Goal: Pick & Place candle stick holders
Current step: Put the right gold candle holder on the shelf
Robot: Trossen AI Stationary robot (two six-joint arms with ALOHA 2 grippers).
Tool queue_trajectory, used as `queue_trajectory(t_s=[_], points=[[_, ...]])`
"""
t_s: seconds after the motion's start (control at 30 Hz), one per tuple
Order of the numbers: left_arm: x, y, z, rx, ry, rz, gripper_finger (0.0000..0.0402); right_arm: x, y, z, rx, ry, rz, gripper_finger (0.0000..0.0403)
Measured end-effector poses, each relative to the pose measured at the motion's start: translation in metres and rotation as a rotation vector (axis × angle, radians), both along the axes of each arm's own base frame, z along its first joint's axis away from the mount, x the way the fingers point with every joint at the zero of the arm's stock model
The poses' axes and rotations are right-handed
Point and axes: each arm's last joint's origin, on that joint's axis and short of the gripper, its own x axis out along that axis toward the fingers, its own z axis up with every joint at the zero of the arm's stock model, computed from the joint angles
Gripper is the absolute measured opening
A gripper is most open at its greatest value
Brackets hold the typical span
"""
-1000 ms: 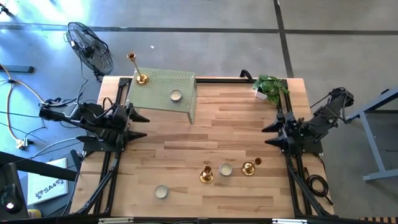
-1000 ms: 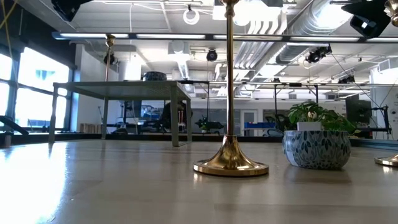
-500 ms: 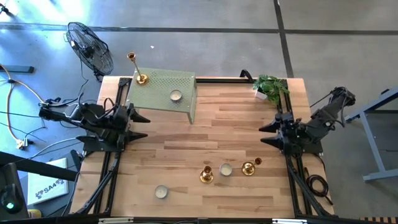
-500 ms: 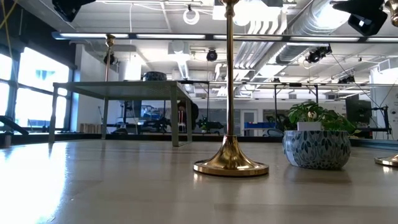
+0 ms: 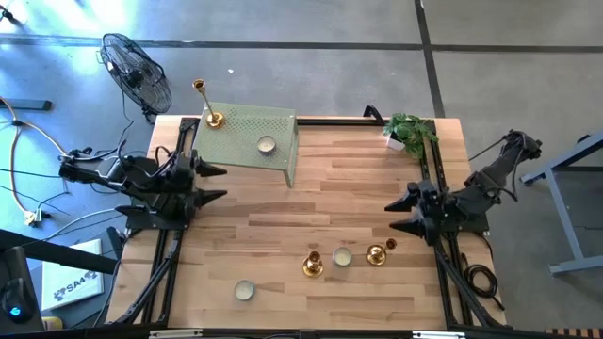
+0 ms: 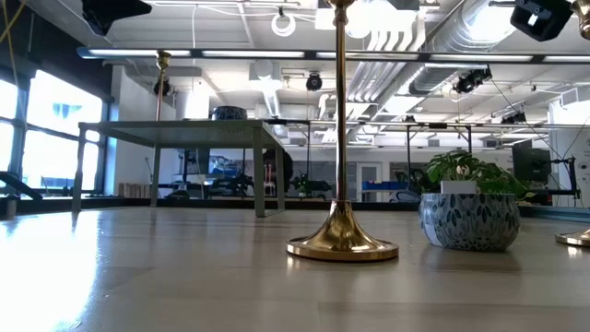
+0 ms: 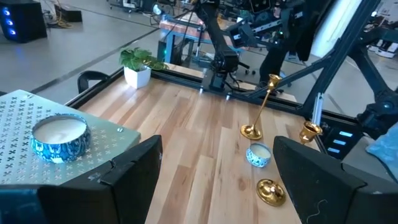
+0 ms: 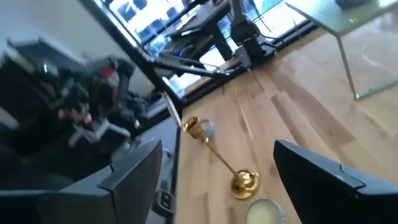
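Low view, nearest: tall candle stick holder stands upright at centre frame; potted plant right of it, green raised shelf farther back at left.

High view: two candle stick holders stand lower centre on the table, flanking a small candle tin.

Right gripper at mid right, jaws spread wide, empty.

Left gripper at mid left, also wide, empty.

Third holder stands on the shelf's upper-left corner.
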Motion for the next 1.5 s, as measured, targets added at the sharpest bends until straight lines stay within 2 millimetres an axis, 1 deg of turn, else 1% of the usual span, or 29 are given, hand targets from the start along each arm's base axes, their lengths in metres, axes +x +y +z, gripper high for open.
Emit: queue_trajectory(t_s=[0.2,0.3,0.37,0.47,0.57,0.67,0.77,0.83,0.93,1.07,1.13,1.23,1.33,1.5], points=[[0.0,0.0,0.0,-0.002,0.001,-0.014,0.0301,0.005,0.001,0.009,-0.199,-0.108,-0.017,0.0303],[0.0,-0.001,0.0,-0.005,0.001,-0.018,0.0301,0.002,-0.003,0.007,-0.275,-0.053,-0.028,0.0303],[0.0,-0.001,0.0,-0.01,0.001,-0.027,0.0301,-0.004,-0.008,0.011,-0.29,0.016,-0.065,0.0303],[0.0,-0.001,-0.001,-0.012,0.011,-0.047,0.0301,-0.014,-0.017,0.031,-0.26,0.079,-0.113,0.0302],[0.0,-0.002,-0.003,-0.009,0.033,-0.065,0.0301,-0.017,-0.019,0.058,-0.24,0.127,-0.116,0.0302],[0.0,-0.002,-0.005,-0.02,0.05,-0.067,0.0301,-0.012,-0.015,0.081,-0.233,0.219,-0.092,0.0298],[0.0,-0.002,-0.006,-0.02,0.061,-0.066,0.0301,-0.002,-0.004,0.091,-0.219,0.416,-0.071,0.0285],[0.001,-0.002,-0.006,-0.02,0.064,-0.066,0.0301,0.006,0.005,0.092,-0.191,0.587,-0.081,0.0274],[0.001,-0.002,-0.006,-0.02,0.064,-0.066,0.0301,0.02,0.02,0.089,-0.122,0.833,-0.121,0.0259],[0.001,-0.002,-0.006,-0.018,0.064,-0.064,0.0301,0.036,0.039,0.081,-0.053,1.074,-0.132,0.0251],[0.001,-0.002,-0.006,-0.014,0.064,-0.058,0.0301,0.046,0.045,0.079,-0.046,1.125,-0.135,0.025],[0.001,-0.001,-0.006,0.009,0.064,-0.035,0.0301,0.057,0.047,0.076,-0.028,1.162,-0.137,0.0251],[0.001,-0.001,-0.005,0.019,0.061,-0.013,0.0301,0.067,0.045,0.071,0.018,1.204,-0.154,0.0251],[0.001,-0.001,-0.005,0.02,0.061,-0.01,0.0301,0.08,0.037,0.064,0.121,1.25,-0.235,0.025]])
